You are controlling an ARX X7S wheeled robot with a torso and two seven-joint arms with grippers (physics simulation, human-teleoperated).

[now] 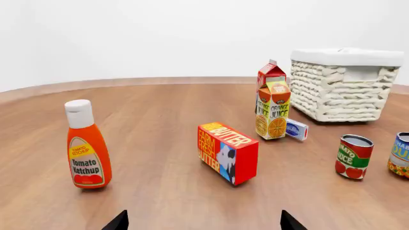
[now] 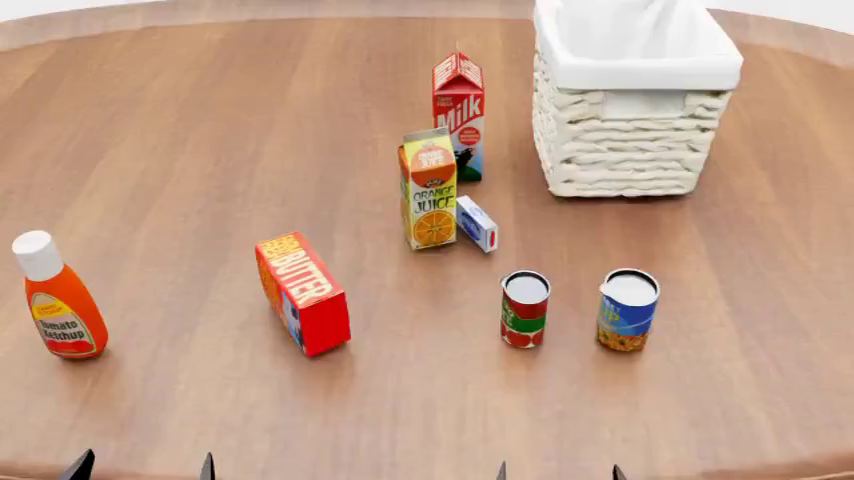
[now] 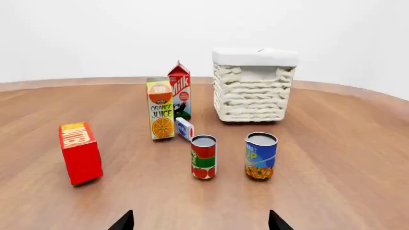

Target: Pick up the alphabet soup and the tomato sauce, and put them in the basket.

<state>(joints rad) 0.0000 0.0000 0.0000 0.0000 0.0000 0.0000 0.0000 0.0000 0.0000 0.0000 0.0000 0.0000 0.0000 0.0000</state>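
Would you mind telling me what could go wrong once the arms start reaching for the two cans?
The tomato sauce and alphabet soup stand close together, so open fingers closing on one may topple the other. The basket is tall; a can carried low could hit its rim.

left gripper [image 2: 143, 466]: jaws apart, empty | right gripper [image 2: 558, 471]: jaws apart, empty

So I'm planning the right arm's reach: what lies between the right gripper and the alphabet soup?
Only bare table between the right gripper and the alphabet soup, in the right wrist view.
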